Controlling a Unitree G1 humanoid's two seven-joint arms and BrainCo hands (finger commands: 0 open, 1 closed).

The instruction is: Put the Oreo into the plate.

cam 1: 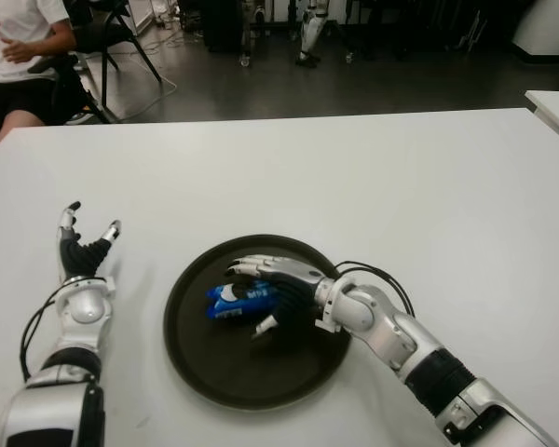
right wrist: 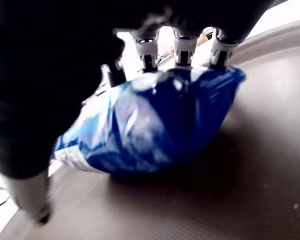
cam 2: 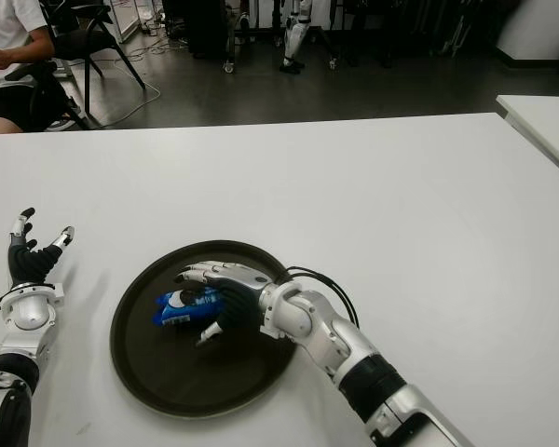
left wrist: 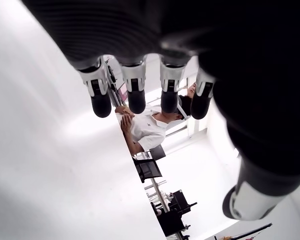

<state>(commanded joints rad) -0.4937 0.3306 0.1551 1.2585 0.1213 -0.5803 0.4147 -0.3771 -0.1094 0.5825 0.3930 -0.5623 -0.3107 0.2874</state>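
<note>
The blue Oreo pack (cam 1: 240, 302) lies on the floor of the round dark plate (cam 1: 200, 372) in front of me. My right hand (cam 1: 258, 296) is inside the plate, fingers (right wrist: 182, 51) arched over the pack's top and far side. Its thumb (right wrist: 36, 202) stands off the pack's near corner with a gap, so nothing is gripped. In the right wrist view the pack (right wrist: 150, 125) rests flat on the plate's ribbed surface (right wrist: 230, 200). My left hand (cam 1: 86, 250) shows on the white table (cam 1: 373, 186), left of the plate, fingers spread and holding nothing.
A person in a white shirt (cam 1: 19, 37) sits on a chair beyond the table's far left corner. A second white table edge (cam 1: 554, 107) shows at the far right. Chairs and equipment stand on the dark floor behind.
</note>
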